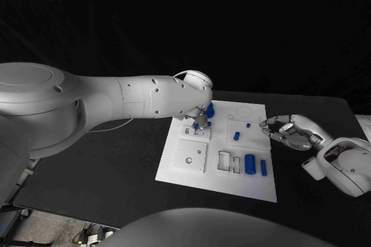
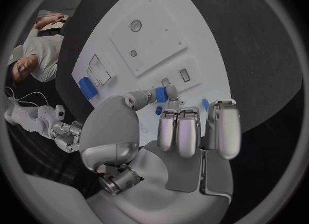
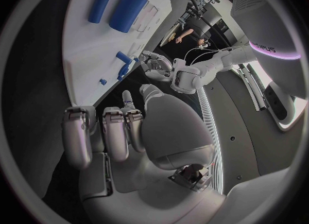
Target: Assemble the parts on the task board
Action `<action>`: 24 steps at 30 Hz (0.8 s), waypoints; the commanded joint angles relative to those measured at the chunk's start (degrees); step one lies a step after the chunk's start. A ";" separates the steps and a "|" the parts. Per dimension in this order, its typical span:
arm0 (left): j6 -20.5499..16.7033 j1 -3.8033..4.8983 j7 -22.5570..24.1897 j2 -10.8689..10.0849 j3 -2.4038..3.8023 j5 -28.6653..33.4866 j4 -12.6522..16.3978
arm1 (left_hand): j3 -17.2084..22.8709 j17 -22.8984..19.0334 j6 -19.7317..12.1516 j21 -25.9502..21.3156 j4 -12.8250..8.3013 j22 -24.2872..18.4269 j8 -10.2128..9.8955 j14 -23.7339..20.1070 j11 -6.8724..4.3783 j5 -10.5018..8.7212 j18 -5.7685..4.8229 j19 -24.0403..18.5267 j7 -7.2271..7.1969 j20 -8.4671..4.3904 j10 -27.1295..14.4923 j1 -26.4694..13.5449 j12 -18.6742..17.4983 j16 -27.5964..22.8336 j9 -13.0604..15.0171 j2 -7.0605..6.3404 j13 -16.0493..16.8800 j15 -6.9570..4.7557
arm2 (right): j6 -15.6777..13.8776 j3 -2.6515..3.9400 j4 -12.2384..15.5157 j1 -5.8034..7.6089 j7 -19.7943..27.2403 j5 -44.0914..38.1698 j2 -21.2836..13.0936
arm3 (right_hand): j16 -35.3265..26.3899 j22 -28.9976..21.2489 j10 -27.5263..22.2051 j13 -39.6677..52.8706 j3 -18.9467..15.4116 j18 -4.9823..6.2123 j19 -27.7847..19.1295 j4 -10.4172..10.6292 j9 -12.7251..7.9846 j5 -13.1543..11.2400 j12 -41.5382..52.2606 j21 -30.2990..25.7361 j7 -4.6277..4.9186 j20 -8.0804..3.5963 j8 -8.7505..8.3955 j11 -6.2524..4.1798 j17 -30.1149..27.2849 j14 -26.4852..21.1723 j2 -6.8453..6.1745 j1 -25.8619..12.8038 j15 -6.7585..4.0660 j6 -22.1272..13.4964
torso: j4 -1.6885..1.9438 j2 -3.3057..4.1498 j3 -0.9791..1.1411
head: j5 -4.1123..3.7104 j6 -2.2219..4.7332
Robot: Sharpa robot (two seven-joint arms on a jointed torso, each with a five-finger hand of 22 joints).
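The white task board [image 1: 220, 177] lies in the middle of the black table. My left hand [image 1: 198, 117] hovers over the board's far left part and pinches a small blue part [image 2: 161, 95] between thumb and a finger, just above a small raised block [image 1: 198, 132]. My right hand [image 1: 289, 132] hangs at the board's right edge, fingers loosely curved and apart, holding nothing. A thick blue cylinder [image 1: 250, 164] and a thinner one [image 1: 264, 167] lie on the board's near right. Two small blue parts [image 1: 236, 135] [image 1: 248, 125] lie near the middle. Another blue part [image 1: 209, 110] shows behind my left hand.
A square raised plate [image 1: 191, 155] with two holes sits on the board's near left, with rectangular slots [image 1: 229, 161] beside it. Circular recesses [image 1: 244, 112] mark the far end. Black table [image 1: 108, 166] stretches left of the board; my bulky left arm [image 1: 116, 105] reaches over it.
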 commanded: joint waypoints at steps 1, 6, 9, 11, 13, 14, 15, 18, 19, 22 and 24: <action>0.40 -0.46 -0.43 0.61 0.00 1.03 -0.66 | -0.44 15.07 2.22 -0.25 0.00 13.27 -0.48 6.03 0.10 0.26 0.47 3.03 -1.80 0.03 6.18 -0.34 0.14 0.14 -0.13 0.62 15.07 0.20 | 0.86 -0.01 0.06 -0.04 0.11 -0.14 0.13 | 0.20 13.08 6.48 14.95 0.47 -0.19 1.40 -0.04 0.05 0.34 -0.20 -0.27 0.21 -0.03 0.01 -0.05 15.06 6.08 -0.05 0.64 0.37 -0.35 | -0.01 0.04 0.00 | 0.20 0.00; 0.19 -0.93 -0.50 1.06 0.00 2.48 -1.88 | -1.31 15.07 2.69 -0.38 0.14 13.25 -1.63 6.03 0.19 0.48 0.49 2.99 -1.72 0.11 6.18 -0.58 0.14 0.14 -0.67 1.06 15.07 0.28 | 0.97 -0.01 0.03 -0.04 0.06 -0.14 0.14 | 0.20 13.08 6.48 14.95 0.47 -0.19 1.40 -0.04 0.05 0.34 -0.20 -0.27 0.21 -0.03 0.01 -0.05 15.06 6.08 -0.05 0.64 0.37 -0.35 | -0.02 0.05 0.01 | 0.32 0.00; -0.83 -1.09 -0.41 1.08 0.00 3.12 -2.31 | -1.53 15.07 2.80 -0.41 0.08 13.24 -2.12 6.03 0.22 0.64 0.49 2.99 -1.69 0.14 6.18 -0.55 0.14 0.14 -0.89 1.27 15.07 0.31 | 1.03 -0.01 0.01 -0.04 0.03 -0.13 0.13 | 0.20 13.08 6.48 14.95 0.47 -0.19 1.40 -0.04 0.05 0.34 -0.20 -0.27 0.21 -0.03 0.01 -0.05 15.06 6.08 -0.05 0.64 0.37 -0.35 | -0.04 0.03 0.00 | 0.31 0.00; -1.71 -1.18 -0.36 1.06 0.00 3.53 -2.50 | -1.71 15.07 2.87 -0.50 -0.02 13.22 -2.70 6.03 0.26 0.76 0.51 2.95 -1.64 0.17 6.18 -0.49 0.14 0.14 -1.17 1.41 15.07 0.35 | 1.05 -0.01 0.01 -0.04 0.01 -0.13 0.12 | 0.20 13.06 6.48 14.95 0.53 -0.17 1.34 -0.05 0.06 0.36 -0.20 -0.33 0.21 -0.02 0.01 -0.05 15.06 6.08 -0.06 0.67 0.38 -0.37 | -0.05 0.03 -0.01 | 0.31 0.00; -2.40 -1.24 -0.30 1.03 0.00 3.85 -2.54 | -1.89 15.07 2.99 -0.61 -0.08 13.20 -3.34 6.03 0.32 0.82 0.53 2.90 -1.56 0.22 6.18 -0.48 0.14 0.14 -1.53 1.55 15.07 0.40 | 1.10 -0.01 -0.02 -0.04 0.00 -0.12 0.14 | 0.20 13.06 6.48 14.95 0.53 -0.17 1.34 -0.05 0.06 0.36 -0.20 -0.33 0.21 -0.02 0.01 -0.05 15.06 6.08 -0.06 0.67 0.38 -0.37 | -0.03 -0.01 0.01 | 0.42 0.00; -2.76 -1.27 -0.27 1.00 0.00 3.97 -2.51 | -1.96 15.07 3.03 -0.72 -0.12 13.17 -3.66 6.03 0.35 0.84 0.55 2.85 -1.53 0.24 6.18 -0.45 0.14 0.14 -1.70 1.63 15.07 0.43 | 1.11 -0.01 -0.03 -0.04 0.00 -0.12 0.15 | 0.20 13.06 6.48 14.95 0.53 -0.17 1.34 -0.05 0.06 0.36 -0.20 -0.33 0.21 -0.02 0.01 -0.05 15.06 6.08 -0.06 0.67 0.38 -0.37 | -0.04 -0.02 0.01 | 0.47 0.00; -3.10 -1.29 -0.25 0.97 0.00 4.07 -2.47 | -1.98 15.07 3.04 -0.82 -0.17 13.14 -3.84 6.03 0.37 0.86 0.58 2.80 -1.51 0.25 6.18 -0.41 0.14 0.14 -1.79 1.68 15.07 0.45 | 1.12 -0.01 -0.04 -0.04 0.01 -0.12 0.16 | 0.20 13.06 6.48 14.95 0.53 -0.17 1.34 -0.05 0.06 0.36 -0.20 -0.33 0.21 -0.02 0.01 -0.05 15.06 6.08 -0.06 0.67 0.38 -0.37 | -0.05 -0.01 0.01 | 0.49 0.00; -3.66 -1.34 -0.20 0.88 0.00 4.22 -2.38 | -2.01 15.07 3.09 -0.85 -0.40 13.13 -4.24 6.03 0.40 0.94 0.58 2.79 -1.48 0.29 6.18 -0.21 0.14 0.14 -1.98 1.77 15.07 0.49 | 1.17 -0.01 -0.08 -0.04 0.03 -0.10 0.20 | 0.20 13.06 6.48 14.95 0.53 -0.17 1.34 -0.05 0.06 0.36 -0.20 -0.33 0.21 -0.02 0.01 -0.05 15.06 6.08 -0.06 0.67 0.38 -0.37 | -0.03 -0.01 0.00 | 0.48 0.00; -3.75 -1.35 -0.21 0.84 0.00 4.26 -2.36 | -2.02 15.07 3.10 -0.85 -0.43 13.13 -4.29 6.03 0.40 0.95 0.58 2.79 -1.47 0.30 6.18 -0.19 0.14 0.14 -2.00 1.78 15.07 0.49 | 1.19 -0.01 -0.09 -0.04 0.03 -0.09 0.22 | 0.20 13.06 6.48 14.95 0.53 -0.17 1.34 -0.05 0.06 0.36 -0.20 -0.33 0.21 -0.02 0.01 -0.05 15.06 6.08 -0.06 0.67 0.38 -0.37 | -0.04 -0.01 -0.01 | 0.52 0.00; -3.90 -1.38 -0.24 0.68 0.00 4.36 -2.39 | -2.05 15.07 3.13 -0.84 -0.42 13.14 -4.36 6.03 0.42 0.95 0.58 2.79 -1.45 0.30 6.18 -0.19 0.14 0.14 -2.04 1.81 15.07 0.50 | 1.28 -0.01 -0.11 -0.04 0.02 -0.05 0.22 | 0.20 13.03 6.48 14.95 0.57 -0.16 1.29 -0.05 0.06 0.37 -0.20 -0.38 0.21 -0.02 0.01 -0.05 15.06 6.08 -0.07 0.68 0.38 -0.38 | -0.05 -0.02 0.00 | 0.67 0.00; -4.05 -1.43 -0.27 0.52 0.00 4.49 -2.39 | -2.21 15.07 3.31 -0.91 -0.32 13.12 -4.69 6.03 0.47 1.03 0.59 2.76 -1.37 0.33 6.18 -0.28 0.14 0.14 -2.22 2.07 15.07 0.53 | 1.31 -0.01 -0.12 -0.04 0.02 -0.03 0.20 | 0.20 13.03 6.48 14.95 0.58 -0.15 1.28 -0.05 0.06 0.37 -0.20 -0.39 0.21 -0.02 0.01 -0.05 15.06 6.08 -0.07 0.68 0.38 -0.39 | -0.05 0.00 0.00 | 0.70 0.00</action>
